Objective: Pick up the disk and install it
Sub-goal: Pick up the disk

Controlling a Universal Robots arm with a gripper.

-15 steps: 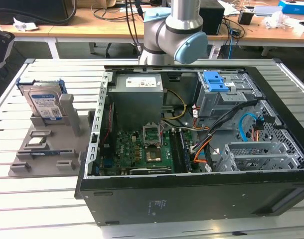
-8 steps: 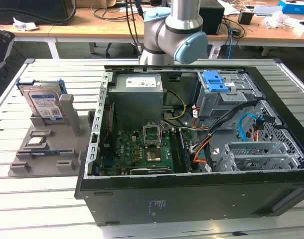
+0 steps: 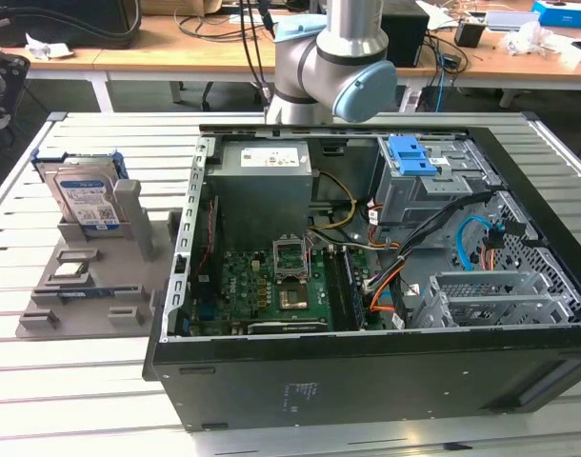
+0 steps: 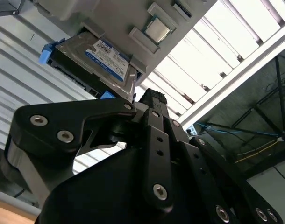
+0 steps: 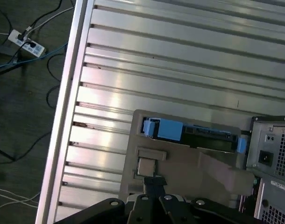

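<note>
The disk [image 3: 86, 202] stands on edge in a grey holder [image 3: 90, 295] at the exterior view's left, beside the open computer case [image 3: 367, 381]. Its silver face with a blue-and-white label and blue carrier frame shows in the second wrist view as the disk [image 4: 103, 58]. In the first wrist view the disk [image 5: 180, 133] appears edge-on. My gripper [image 4: 152, 95] hangs apart from the disk, shut with nothing in it, and the gripper [image 5: 154, 181] sits at the exterior view's left edge. The arm [image 3: 333, 67] stands behind the case.
A small square chip [image 3: 70, 271] lies in the holder in front of the disk. Inside the case a grey drive cage with a blue latch [image 3: 414, 157] sits at the back right. The slatted metal table [image 5: 180, 60] ends at an edge, with cables on the floor [image 5: 25, 42].
</note>
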